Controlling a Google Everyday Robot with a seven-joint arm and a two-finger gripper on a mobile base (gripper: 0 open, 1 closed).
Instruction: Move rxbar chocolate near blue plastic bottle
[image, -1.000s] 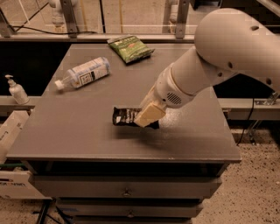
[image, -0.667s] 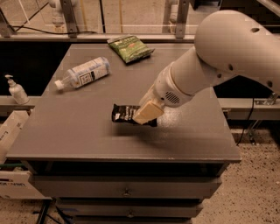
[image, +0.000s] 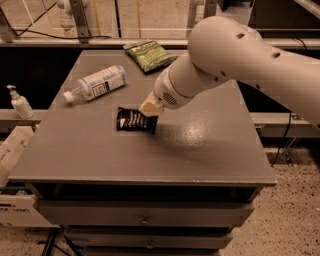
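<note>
Grey tabletop (image: 210, 150) carries the rxbar chocolate (image: 133, 120) mid-surface, short of the blue plastic bottle (image: 97, 83); end effector (image: 151, 108) at its right end (closure cannot be told) may drop it if hold is shallow.

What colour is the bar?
Black with white lettering, in the camera view; the gripper is at the right end of the bar.

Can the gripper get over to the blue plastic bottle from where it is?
Probably yes. The gripper is at the rxbar chocolate's right end, and only bare tabletop lies between it and the blue plastic bottle.
</note>
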